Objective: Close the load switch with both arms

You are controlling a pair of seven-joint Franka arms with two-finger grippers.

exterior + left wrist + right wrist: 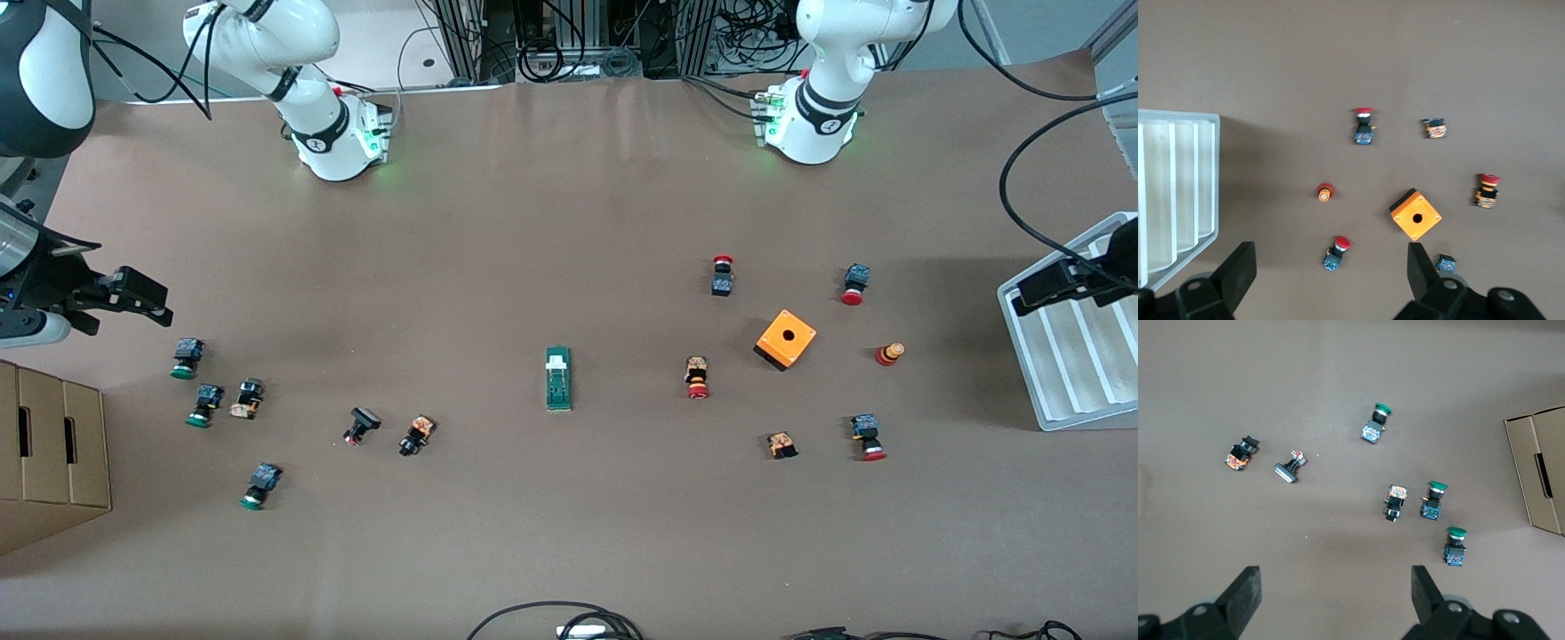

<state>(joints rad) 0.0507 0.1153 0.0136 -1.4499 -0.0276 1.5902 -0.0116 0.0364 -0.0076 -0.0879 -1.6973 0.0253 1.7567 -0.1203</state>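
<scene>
**Both arms high at the table ends, load switch untouched mid-table**

Load switch [558, 379] lies flat on the brown table [569, 222], roughly midway between the two ends, long axis running toward the front camera. White handle piece sits at the end toward the robot bases. Nothing touching it.

Left gripper [1331, 280] hangs up in the air at the left arm's end, over the edge of the white slotted tray [1071, 356]. Fingers spread wide, nothing between them. Its wrist camera looks down on the orange box [1415, 214] with the hole and the red-capped buttons [1363, 125] scattered round it.

Right gripper [1335, 597] hangs up at the right arm's end, over bare table near the cardboard box [49, 453]. Fingers also spread wide, holding nothing. Below it: green-capped buttons [1433, 500], plus a few black and orange parts.

Both grippers well apart from the switch. Orange box sits toward the left arm's end from the switch, with one red button [697, 377] between them.
</scene>
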